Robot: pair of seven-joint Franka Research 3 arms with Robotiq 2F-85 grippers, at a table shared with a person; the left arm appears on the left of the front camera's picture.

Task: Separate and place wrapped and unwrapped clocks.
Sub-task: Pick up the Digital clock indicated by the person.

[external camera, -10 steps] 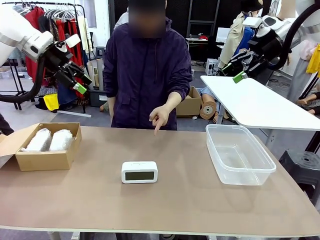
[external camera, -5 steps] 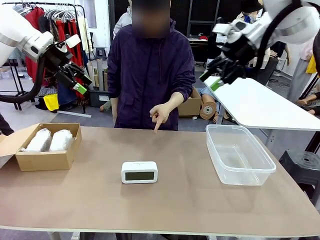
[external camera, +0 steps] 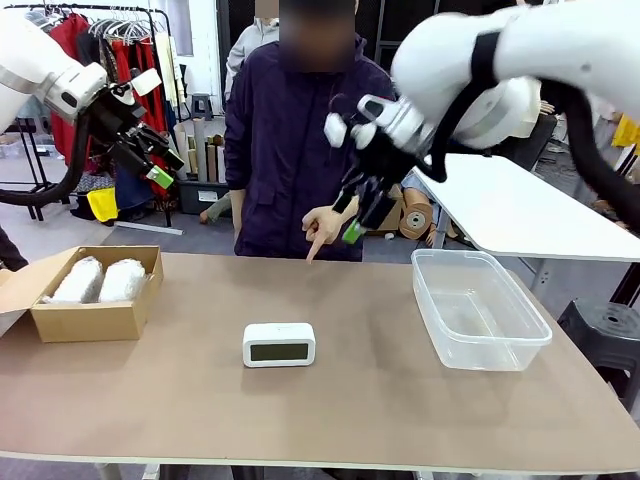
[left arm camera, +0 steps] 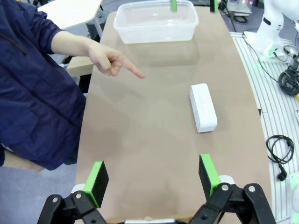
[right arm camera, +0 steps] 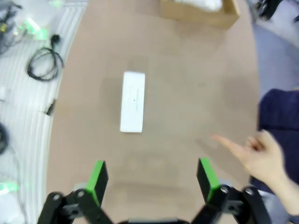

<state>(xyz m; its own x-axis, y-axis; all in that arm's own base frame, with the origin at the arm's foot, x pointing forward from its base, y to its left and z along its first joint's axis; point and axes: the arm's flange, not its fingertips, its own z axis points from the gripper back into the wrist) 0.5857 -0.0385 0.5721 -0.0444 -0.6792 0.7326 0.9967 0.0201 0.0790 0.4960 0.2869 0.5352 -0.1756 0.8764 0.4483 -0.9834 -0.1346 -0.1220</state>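
Brown table [external camera: 380, 400] in a workshop; clothes rack [external camera: 110, 40] far left, white side table [external camera: 520, 205] at right. Cardboard box [external camera: 95, 320] at left holds two bubble-wrap bundles [external camera: 100, 280]. Left gripper [external camera: 150, 160] hangs high over it, jaws wide, empty. White digital clock [external camera: 279, 344] sits mid-table; person's hand [external camera: 322, 230] points down toward it. Right gripper [external camera: 360, 215] has swung in from the right, now above and right of the clock, spread wide, empty. Clear plastic tub [external camera: 478, 310] at right.
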